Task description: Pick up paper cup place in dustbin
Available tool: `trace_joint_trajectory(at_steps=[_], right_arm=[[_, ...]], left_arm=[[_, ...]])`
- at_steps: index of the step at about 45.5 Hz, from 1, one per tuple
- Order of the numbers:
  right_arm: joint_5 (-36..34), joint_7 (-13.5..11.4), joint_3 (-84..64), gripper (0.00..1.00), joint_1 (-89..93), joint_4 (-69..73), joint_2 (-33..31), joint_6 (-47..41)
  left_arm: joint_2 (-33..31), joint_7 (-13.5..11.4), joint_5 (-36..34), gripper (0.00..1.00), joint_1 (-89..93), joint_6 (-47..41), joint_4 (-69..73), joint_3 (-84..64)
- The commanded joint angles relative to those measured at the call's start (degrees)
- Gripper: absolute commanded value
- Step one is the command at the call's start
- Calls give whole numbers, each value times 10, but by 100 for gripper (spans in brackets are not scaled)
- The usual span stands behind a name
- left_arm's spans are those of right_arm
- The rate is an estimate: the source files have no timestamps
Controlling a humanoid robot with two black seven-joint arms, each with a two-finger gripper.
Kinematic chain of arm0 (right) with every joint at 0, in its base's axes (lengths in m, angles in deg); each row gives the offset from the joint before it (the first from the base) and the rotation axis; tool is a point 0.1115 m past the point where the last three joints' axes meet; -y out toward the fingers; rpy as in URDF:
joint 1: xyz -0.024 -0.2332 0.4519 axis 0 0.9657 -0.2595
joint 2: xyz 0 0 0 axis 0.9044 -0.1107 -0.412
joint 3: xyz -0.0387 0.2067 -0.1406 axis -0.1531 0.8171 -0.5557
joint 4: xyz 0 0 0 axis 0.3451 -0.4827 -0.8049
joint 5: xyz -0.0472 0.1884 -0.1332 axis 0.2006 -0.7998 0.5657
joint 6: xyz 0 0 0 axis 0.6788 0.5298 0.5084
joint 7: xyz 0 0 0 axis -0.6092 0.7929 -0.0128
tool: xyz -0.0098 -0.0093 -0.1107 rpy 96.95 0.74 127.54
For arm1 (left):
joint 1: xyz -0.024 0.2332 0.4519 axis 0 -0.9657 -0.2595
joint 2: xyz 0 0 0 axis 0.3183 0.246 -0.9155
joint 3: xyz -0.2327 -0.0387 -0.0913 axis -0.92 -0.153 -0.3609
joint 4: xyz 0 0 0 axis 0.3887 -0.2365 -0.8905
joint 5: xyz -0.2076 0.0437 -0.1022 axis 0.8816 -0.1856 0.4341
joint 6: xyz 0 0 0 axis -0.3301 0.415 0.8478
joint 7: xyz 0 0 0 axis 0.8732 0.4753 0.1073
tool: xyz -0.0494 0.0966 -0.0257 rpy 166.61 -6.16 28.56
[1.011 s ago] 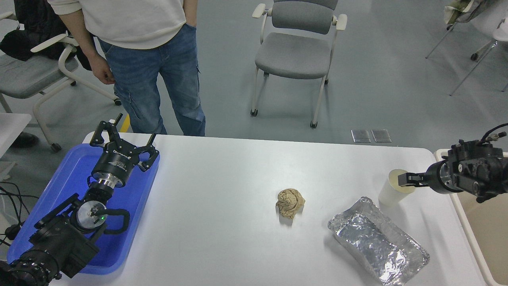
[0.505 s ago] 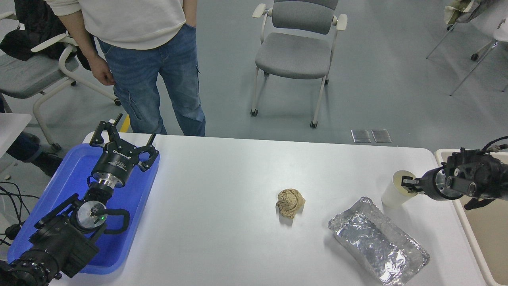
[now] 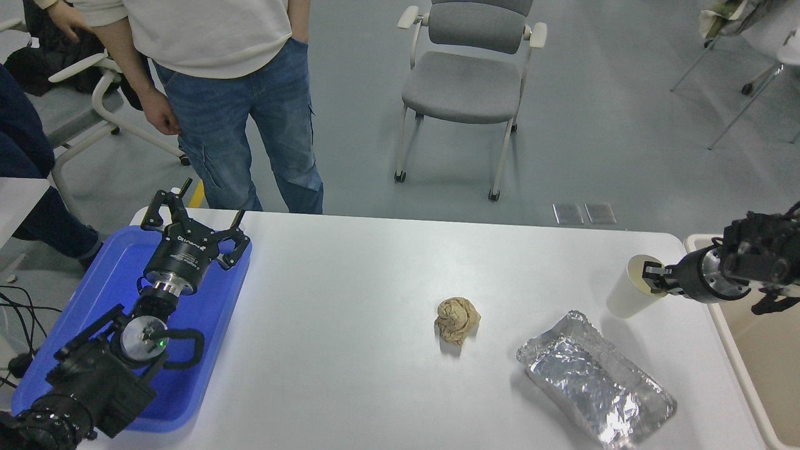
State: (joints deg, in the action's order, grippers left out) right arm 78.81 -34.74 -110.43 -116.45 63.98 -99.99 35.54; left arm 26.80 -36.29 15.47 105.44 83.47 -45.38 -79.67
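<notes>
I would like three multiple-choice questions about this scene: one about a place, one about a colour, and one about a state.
1. Where does the crumpled brown paper ball lie?
A. in the blue tray
B. on the white table
C. in the foil tray

2. What colour is the tray under the left gripper?
A. blue
B. silver
C. beige

3. How is the paper cup now?
A. lying flat
B. inside the dustbin
C. tilted, rim gripped by the right gripper

Answers: 1 B, it rests on bare table left of the foil tray. 2 A, blue plastic. 3 C, it leans beside the dustbin.
</notes>
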Motion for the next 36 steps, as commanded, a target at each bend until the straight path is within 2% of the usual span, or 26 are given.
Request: trace_joint_trajectory(at_steps=[1,11,24,36], right_arm=[[2,-16,-78,0,-167,146,-22,-3],[3,-22,-123,0,-280,219,-23,-77],[4,-21,-147,0,-407,228,-35,-227],[4,-21,-151,0,-469,228,-45,-300]], left_arm=[[0,0,0,100,0,0,0,0],[0,0,1,100,0,0,0,0],[0,0,0,100,-1,0,0,0],[0,0,0,100,0,0,0,0]])
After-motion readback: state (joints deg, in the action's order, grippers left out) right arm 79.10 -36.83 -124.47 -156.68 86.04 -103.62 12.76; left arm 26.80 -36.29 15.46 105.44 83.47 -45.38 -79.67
